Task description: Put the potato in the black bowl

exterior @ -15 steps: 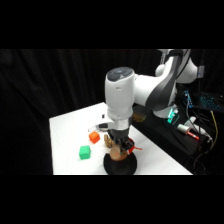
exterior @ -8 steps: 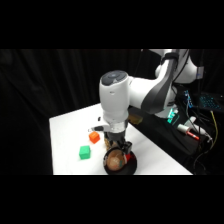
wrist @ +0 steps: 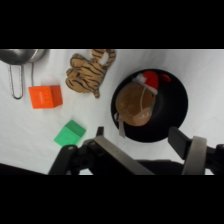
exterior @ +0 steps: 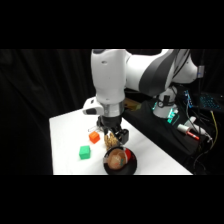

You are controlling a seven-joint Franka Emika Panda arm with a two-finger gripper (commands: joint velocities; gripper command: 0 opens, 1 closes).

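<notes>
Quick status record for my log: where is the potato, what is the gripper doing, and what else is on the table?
potato: lying inside the black bowl
bowl also holds: small red piece
gripper: open, empty, above the bowl
orange cube: on the table, outside the bowl
green cube: on the table, near the orange cube
striped tiger toy: beside the bowl
metal utensil: at the wrist view's edge

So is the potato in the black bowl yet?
Yes. The potato lies inside the black bowl, beside a small red piece.
</notes>
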